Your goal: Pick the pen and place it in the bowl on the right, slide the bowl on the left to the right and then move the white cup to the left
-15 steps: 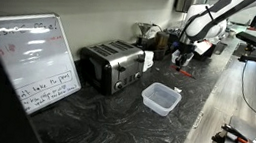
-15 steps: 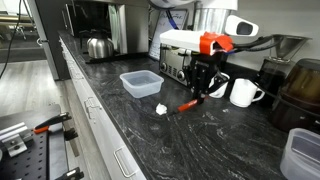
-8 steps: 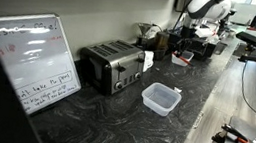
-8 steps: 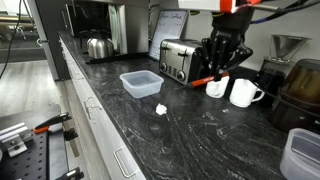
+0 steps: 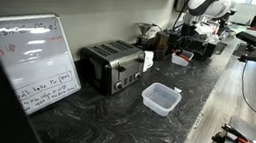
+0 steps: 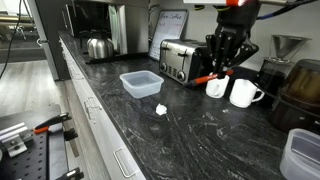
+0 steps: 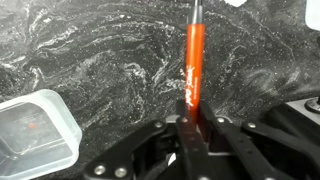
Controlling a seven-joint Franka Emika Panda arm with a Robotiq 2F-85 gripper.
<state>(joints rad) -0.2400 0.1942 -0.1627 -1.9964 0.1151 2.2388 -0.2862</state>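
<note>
My gripper (image 6: pixel 221 68) is shut on an orange pen (image 6: pixel 205 80) and holds it in the air above the dark marble counter, just over two white cups. In the wrist view the pen (image 7: pixel 194 58) sticks out from between the jaws (image 7: pixel 194 125). A small white cup (image 6: pixel 216 88) and a white mug with a handle (image 6: pixel 243 93) stand below the gripper. A clear plastic bowl (image 6: pixel 140 83) sits to the left of them; it also shows in an exterior view (image 5: pixel 161 98) and the wrist view (image 7: pixel 35 130). Another clear bowl (image 6: pixel 300 155) sits at the far right edge.
A silver toaster (image 6: pixel 178 58) stands against the wall behind the gripper and shows in an exterior view (image 5: pixel 111 64). A whiteboard (image 5: pixel 34 60) leans beside it. A small white scrap (image 6: pixel 160 108) lies on the counter. A kettle (image 6: pixel 97 46) stands far left, dark coffee gear (image 6: pixel 298 85) to the right.
My gripper has risen from the counter with the orange pen in it. The pen was already held a second ago, but lower, and now hangs in the air by the cups.
</note>
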